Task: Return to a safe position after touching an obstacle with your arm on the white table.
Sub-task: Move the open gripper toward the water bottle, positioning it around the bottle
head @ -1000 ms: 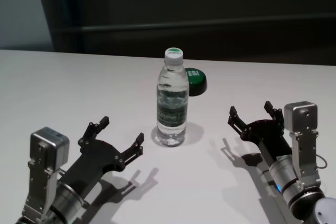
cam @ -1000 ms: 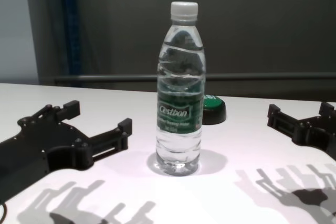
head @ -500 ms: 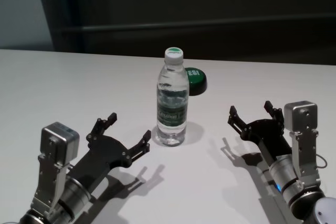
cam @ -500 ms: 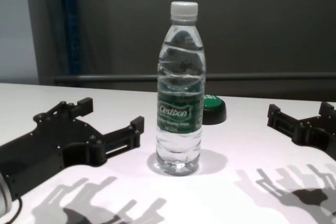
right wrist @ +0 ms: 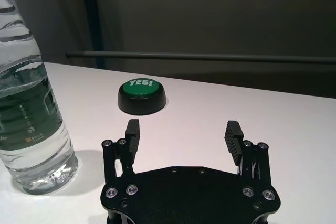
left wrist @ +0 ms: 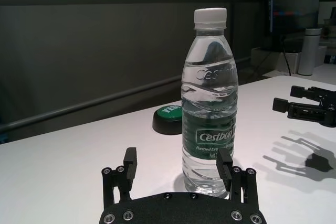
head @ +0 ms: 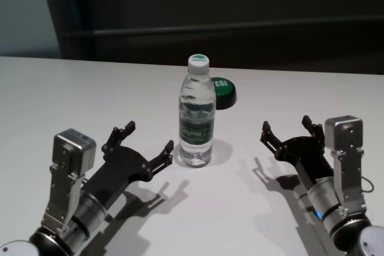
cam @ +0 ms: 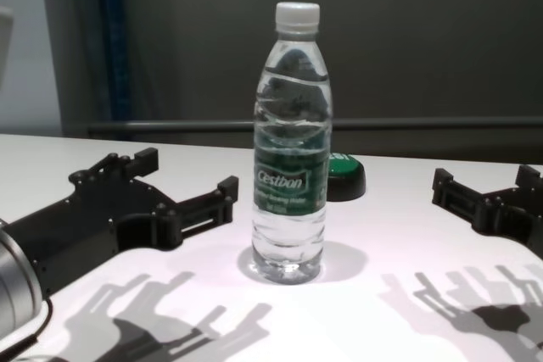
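Water bottle (head: 197, 112): clear plastic, white cap, dark green "Cestbon" label; upright near the middle of the white desk (head: 90, 94). Green-topped black button (head: 223, 93): on the desk just behind the bottle, toward the robot's right. Left gripper (head: 149, 138): low over the desk, fingers spread apart, its inner fingertip just beside the bottle's base; contact cannot be told. Right gripper (head: 288, 129): fingers spread, empty, well apart from the bottle.
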